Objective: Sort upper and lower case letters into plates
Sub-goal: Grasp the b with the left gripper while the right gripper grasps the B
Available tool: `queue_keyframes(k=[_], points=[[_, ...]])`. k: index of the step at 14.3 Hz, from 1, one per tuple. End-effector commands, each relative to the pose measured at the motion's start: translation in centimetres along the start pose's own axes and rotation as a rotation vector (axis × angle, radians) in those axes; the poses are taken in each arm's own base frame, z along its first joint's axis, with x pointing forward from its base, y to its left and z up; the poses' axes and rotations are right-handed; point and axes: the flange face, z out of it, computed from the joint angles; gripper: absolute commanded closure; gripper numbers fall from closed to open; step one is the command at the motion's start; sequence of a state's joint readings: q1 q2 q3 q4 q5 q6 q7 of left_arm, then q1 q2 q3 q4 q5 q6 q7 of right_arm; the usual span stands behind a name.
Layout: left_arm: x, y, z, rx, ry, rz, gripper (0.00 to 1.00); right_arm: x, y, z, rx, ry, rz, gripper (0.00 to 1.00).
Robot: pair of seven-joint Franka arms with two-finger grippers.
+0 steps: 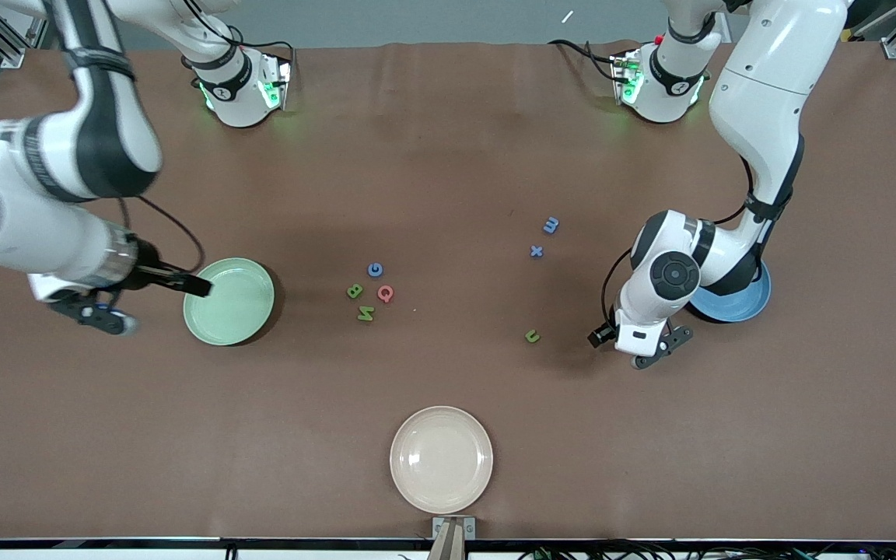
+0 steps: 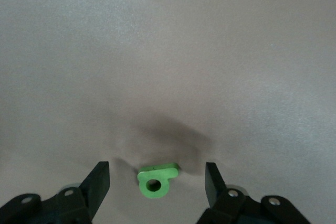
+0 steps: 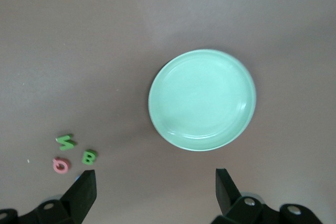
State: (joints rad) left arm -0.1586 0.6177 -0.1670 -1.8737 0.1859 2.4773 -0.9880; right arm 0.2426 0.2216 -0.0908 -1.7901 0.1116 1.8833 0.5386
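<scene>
My left gripper is low over the table beside the bright blue plate, which the left arm partly hides. In the left wrist view the gripper is open, with a green lowercase letter lying on the table between its fingers, untouched. My right gripper is open and empty, up over the table by the pale green plate, which also shows in the right wrist view. Blue G, green B, pink Q and green N cluster mid-table. Blue m, blue x and a green lowercase letter lie toward the left arm's end.
A cream-beige plate sits near the table edge closest to the front camera. Both arm bases stand along the edge farthest from it.
</scene>
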Motion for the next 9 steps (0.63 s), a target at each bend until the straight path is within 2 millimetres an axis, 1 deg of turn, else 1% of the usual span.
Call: queue_keyframes(k=[1, 3, 5, 6, 7, 9], points=[[-0.4, 0.0, 0.3, -0.009, 0.021, -0.009, 0.23, -3.0, -1.8, 4.0, 0.004, 0.025, 0.077, 0.00], [-0.6, 0.0, 0.4, -0.010, 0.021, -0.006, 0.27, -4.9, -3.7, 6.8, 0.018, 0.059, 0.116, 0.00], [-0.9, -0.2, 0.7, -0.020, 0.024, -0.004, 0.28, -6.3, -5.5, 9.4, 0.028, 0.082, 0.149, 0.00], [-1.1, -0.2, 0.9, -0.024, 0.025, -0.002, 0.29, -6.9, -6.2, 11.4, 0.029, 0.091, 0.171, 0.00], [-1.2, -0.2, 1.0, -0.023, 0.024, -0.002, 0.31, -7.5, -7.3, 12.7, 0.033, 0.100, 0.193, 0.00], [-1.2, -0.3, 1.0, -0.021, 0.023, -0.001, 0.33, -9.0, -9.5, 15.5, 0.022, 0.104, 0.238, 0.05]])
